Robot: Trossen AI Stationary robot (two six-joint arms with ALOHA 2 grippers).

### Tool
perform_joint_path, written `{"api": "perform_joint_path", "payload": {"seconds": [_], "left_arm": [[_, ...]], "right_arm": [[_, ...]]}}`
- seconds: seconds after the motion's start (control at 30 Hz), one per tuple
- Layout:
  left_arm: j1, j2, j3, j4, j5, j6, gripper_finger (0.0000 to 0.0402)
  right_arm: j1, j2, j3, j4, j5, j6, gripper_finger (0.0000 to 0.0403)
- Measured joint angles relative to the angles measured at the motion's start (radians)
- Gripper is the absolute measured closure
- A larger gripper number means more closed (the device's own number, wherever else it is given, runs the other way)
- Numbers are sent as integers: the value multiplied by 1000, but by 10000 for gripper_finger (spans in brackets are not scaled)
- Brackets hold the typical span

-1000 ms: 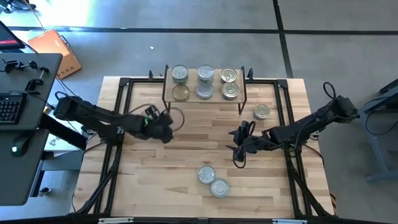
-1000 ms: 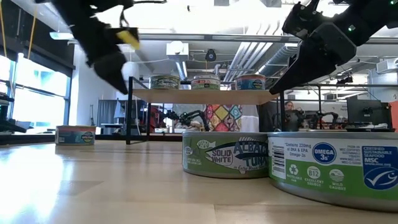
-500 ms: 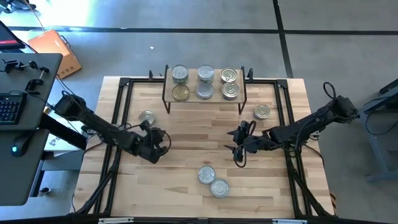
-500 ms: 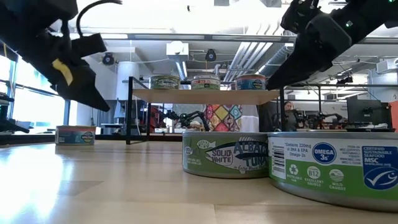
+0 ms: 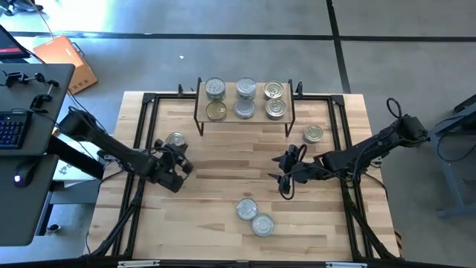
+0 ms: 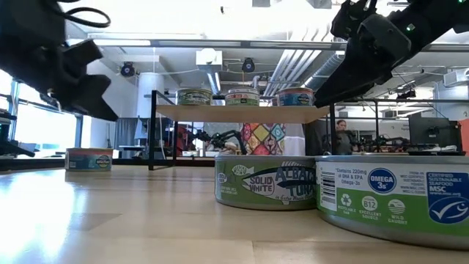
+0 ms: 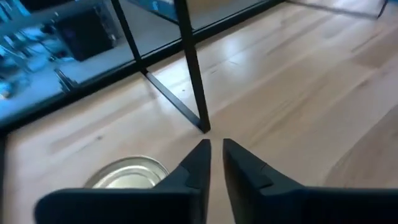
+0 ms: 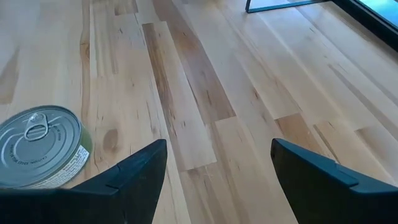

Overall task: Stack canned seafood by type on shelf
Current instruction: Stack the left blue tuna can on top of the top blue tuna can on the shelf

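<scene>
Near the table's left edge, short of the shelf (image 5: 244, 119), sits a loose silver-lidded tin (image 5: 175, 140). We judge our left gripper (image 5: 177, 165), fingers pinched nearly together and empty, nearest: the tin lies just beyond its tips, toward the far edge. Our right gripper (image 5: 286, 173) waits mid-table, splayed wide, two tins (image 5: 253, 216) near the front edge.
</scene>
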Motion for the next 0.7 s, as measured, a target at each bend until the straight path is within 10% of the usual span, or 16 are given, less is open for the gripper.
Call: {"api": "perform_joint_path", "payload": {"seconds": [0.47, 0.7], "left_arm": [[-118, -249, -164, 173, -66, 11, 184], [-87, -251, -168, 187, -79, 209, 164]], "right_arm": [[-5, 23, 0, 38, 3, -7, 121], [-5, 118, 0, 81, -2, -8, 121]]}}
